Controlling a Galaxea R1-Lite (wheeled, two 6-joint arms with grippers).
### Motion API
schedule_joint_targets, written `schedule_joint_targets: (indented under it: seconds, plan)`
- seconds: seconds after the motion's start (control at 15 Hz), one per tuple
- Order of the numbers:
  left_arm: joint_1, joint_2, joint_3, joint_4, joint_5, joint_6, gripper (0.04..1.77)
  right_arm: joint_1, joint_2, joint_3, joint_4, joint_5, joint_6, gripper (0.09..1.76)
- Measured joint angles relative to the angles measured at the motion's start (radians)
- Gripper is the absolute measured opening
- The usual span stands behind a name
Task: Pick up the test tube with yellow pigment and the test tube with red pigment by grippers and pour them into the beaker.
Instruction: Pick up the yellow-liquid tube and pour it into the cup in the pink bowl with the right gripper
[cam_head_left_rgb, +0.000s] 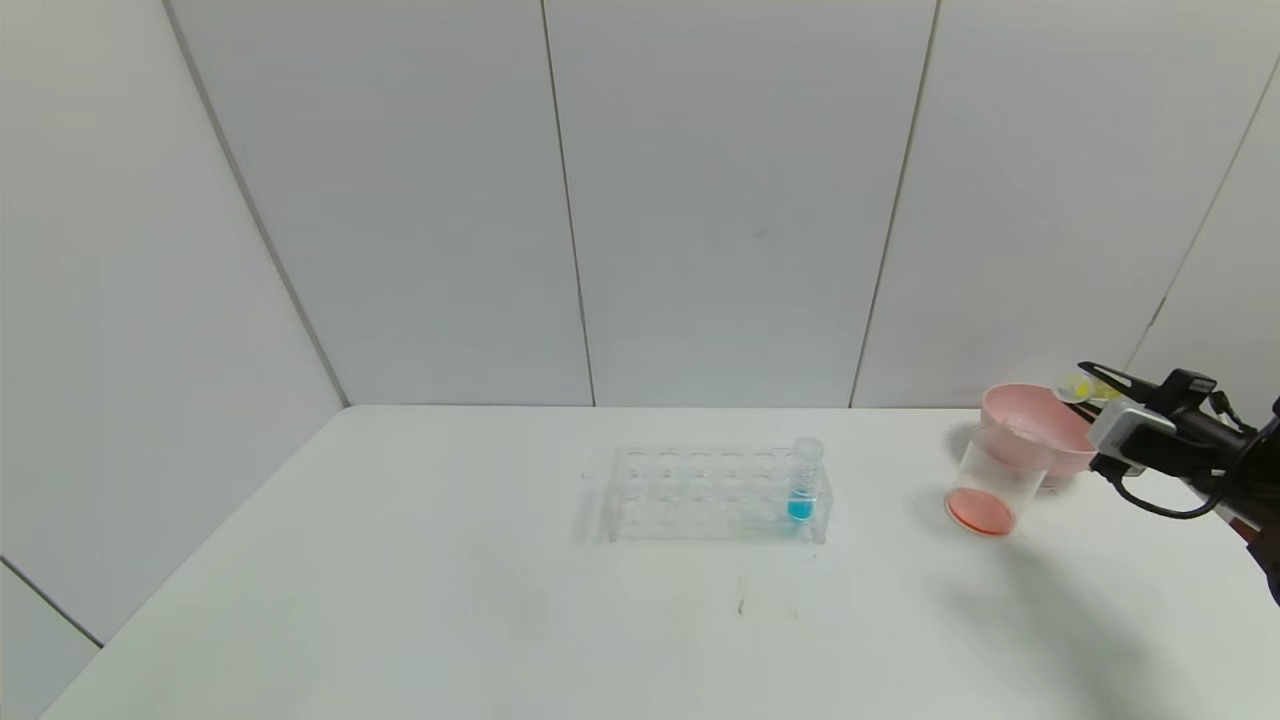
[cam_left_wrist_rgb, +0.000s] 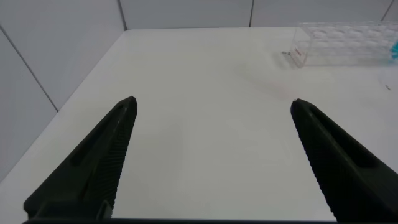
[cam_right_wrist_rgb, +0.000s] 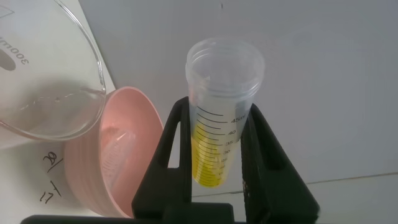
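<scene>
My right gripper (cam_head_left_rgb: 1092, 378) is shut on the test tube with yellow pigment (cam_head_left_rgb: 1084, 389) and holds it tilted above the pink bowl's right edge, at the table's far right. In the right wrist view the tube (cam_right_wrist_rgb: 221, 124) sits between the fingers (cam_right_wrist_rgb: 177, 149), with yellow liquid along its lower part. The beaker (cam_head_left_rgb: 990, 488) stands in front of the bowl with orange-red liquid at its bottom; it also shows in the right wrist view (cam_right_wrist_rgb: 43, 87). A clear ribbed tube (cam_right_wrist_rgb: 115, 158) lies in the pink bowl (cam_right_wrist_rgb: 146, 124); I cannot tell its contents. My left gripper (cam_left_wrist_rgb: 214, 101) is open and empty over the table's left part.
A clear rectangular tube rack (cam_head_left_rgb: 700, 495) stands mid-table with a blue-liquid tube (cam_head_left_rgb: 803, 482) in its right end; the rack also shows in the left wrist view (cam_left_wrist_rgb: 345, 43). Grey wall panels close the back and left.
</scene>
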Motion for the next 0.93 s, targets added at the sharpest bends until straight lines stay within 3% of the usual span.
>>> schedule_joint_targets:
  seconds: [0.6, 0.93]
  plan:
    - [0.000, 0.000, 0.000, 0.000, 0.000, 0.000, 1.76, 0.045, 0.000, -0.001, 0.006, -0.013, -0.091, 0.52]
    - [0.000, 0.000, 0.000, 0.000, 0.000, 0.000, 1.76, 0.053, 0.002, -0.004, 0.007, -0.072, -0.154, 0.52]
